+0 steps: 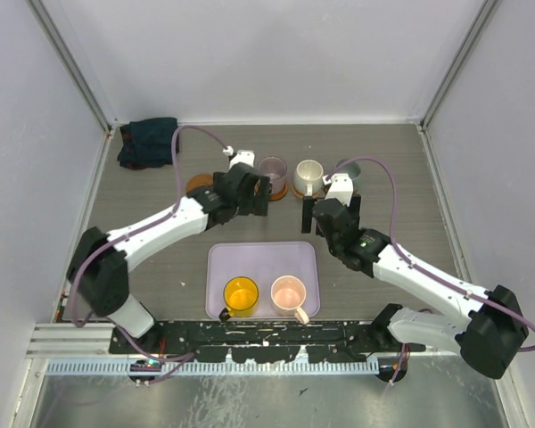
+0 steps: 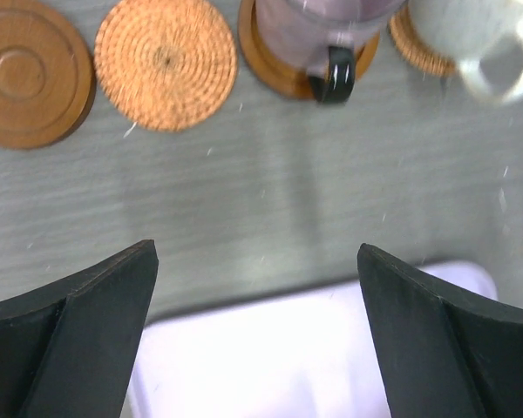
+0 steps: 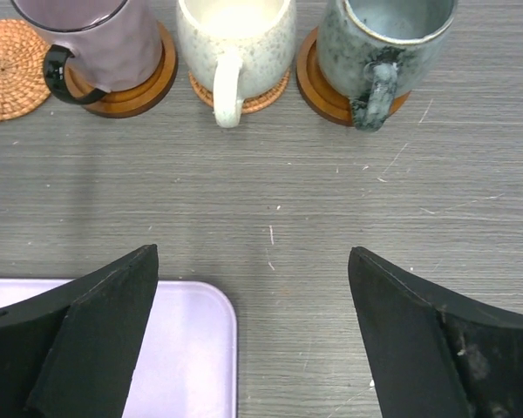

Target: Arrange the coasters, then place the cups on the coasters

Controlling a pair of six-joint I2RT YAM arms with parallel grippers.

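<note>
Five coasters stand in a row at the back. The dark wooden coaster (image 2: 30,74) and a woven coaster (image 2: 166,63) are bare. The purple cup (image 3: 91,39), the cream cup (image 3: 235,43) and the grey-green cup (image 3: 383,43) each stand on a coaster. The yellow cup (image 1: 241,295) and pink cup (image 1: 289,292) sit in the lavender tray (image 1: 263,259). My left gripper (image 2: 257,251) is open and holds nothing, above the tray's far edge. My right gripper (image 3: 253,252) is open too, over bare table in front of the cream cup.
A dark folded cloth (image 1: 147,143) lies at the back left corner. White walls close in the table on three sides. The tray (image 3: 183,348) sits close to the arm bases at the near edge.
</note>
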